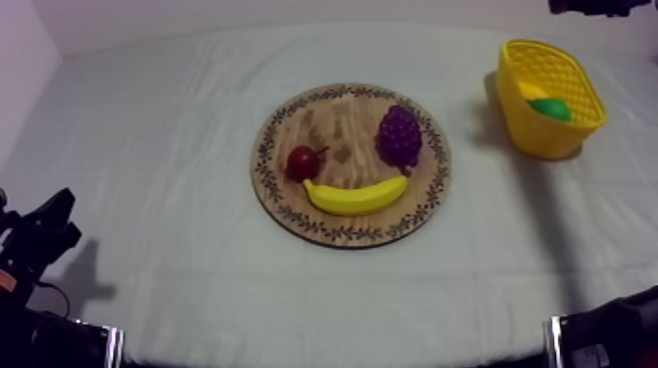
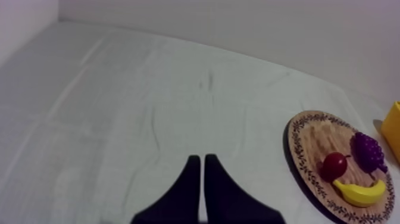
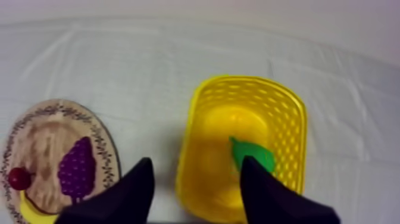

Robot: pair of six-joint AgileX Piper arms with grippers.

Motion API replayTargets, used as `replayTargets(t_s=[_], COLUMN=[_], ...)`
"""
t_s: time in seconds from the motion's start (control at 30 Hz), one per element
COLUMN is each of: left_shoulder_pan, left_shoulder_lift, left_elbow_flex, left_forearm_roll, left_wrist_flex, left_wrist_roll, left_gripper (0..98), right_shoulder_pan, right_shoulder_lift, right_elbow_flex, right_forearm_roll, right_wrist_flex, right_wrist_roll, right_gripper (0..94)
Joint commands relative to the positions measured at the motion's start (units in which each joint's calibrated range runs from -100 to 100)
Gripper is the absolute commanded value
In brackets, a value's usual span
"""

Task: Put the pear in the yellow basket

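Right end effector (image 3: 195, 162) over yellow basket (image 3: 250, 80)

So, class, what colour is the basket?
The basket is yellow; the right wrist view shows it best.

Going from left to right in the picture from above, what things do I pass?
left gripper → small red fruit → grapes → yellow basket, with the pear inside it

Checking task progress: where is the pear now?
Top view: the pear lies inside the yellow basket, right of the wooden board.
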Motion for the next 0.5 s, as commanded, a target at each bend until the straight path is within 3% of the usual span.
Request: replayTargets(t_s=[0.0,0.23,0.37,0.47], left_shoulder_pan=[-0.01,-0.01,-0.01,-0.01], left_shoulder_lift=[0.00,0.00,0.00,0.00], left_elbow_flex=[-0.02,-0.02,-0.02,-0.02], left_forearm_roll=[-0.02,-0.02,-0.02,-0.02], left_wrist_flex=[0.00,0.00,0.00,0.00], left_wrist_roll=[0.01,0.01,-0.01,0.01], left_gripper=[0.1,0.1,0.1,0.1], right_shoulder_pan=[-0.06,0.10,0.17,0.79], right_shoulder_lift=[-9.59,-28.23,-39.34,-47.24], right_elbow_flex=[9.49,30.42,40.46,46.88], right_forearm_roll=[-1.97,-7.05,-8.21,-9.32], right_wrist_flex=[-5.20,-17.04,-19.82,-20.54], right_wrist_roll=[0.91,2.81,3.15,2.85], right_gripper=[35.0,19.7,6.7,2.7])
